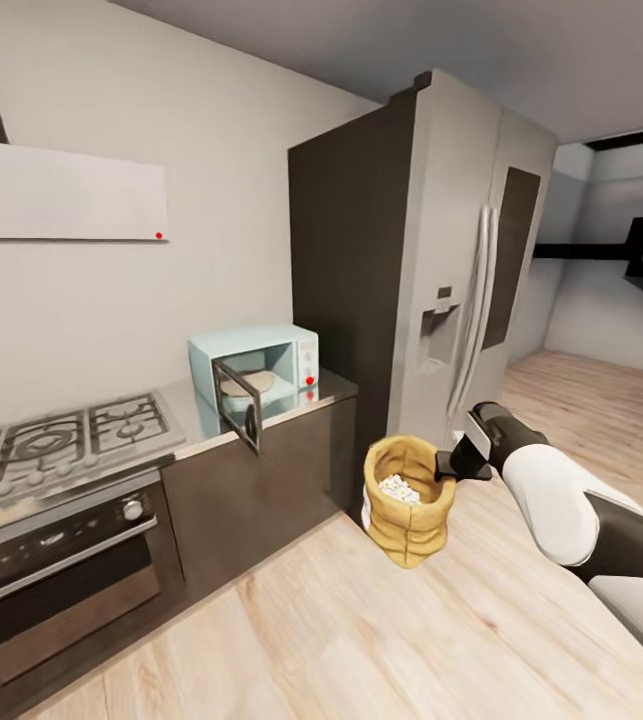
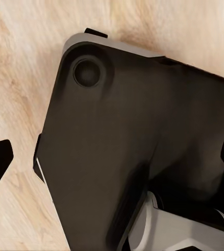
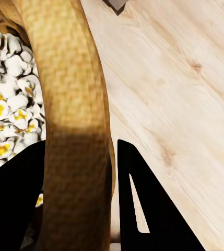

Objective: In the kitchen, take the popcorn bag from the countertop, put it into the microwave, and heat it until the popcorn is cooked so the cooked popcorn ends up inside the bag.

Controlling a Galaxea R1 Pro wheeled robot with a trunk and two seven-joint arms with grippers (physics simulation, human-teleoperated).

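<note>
Right gripper (image 1: 449, 466) pinching rolled rim of tan-brown wrinkled popcorn bag (image 1: 406, 515), holding it above light wood floor (image 1: 361, 640), away from pale-blue boxy microwave (image 1: 256, 378). Pale yellow-white popcorn (image 3: 7, 104) showing puffed inside bag; heating not yet done. Microwave door hanging open. Left gripper state: cannot tell.

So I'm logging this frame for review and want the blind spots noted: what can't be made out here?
- Left end effector: the left wrist view shows dark robot body over wood floor; open or shut cannot be told.
- Pale-blue boxy microwave: in the head view its open dark-glass door covers part of the cavity.
- Tan-brown wrinkled popcorn bag: the right end effector covers its rim in the right wrist view; its base is cut off.
</note>
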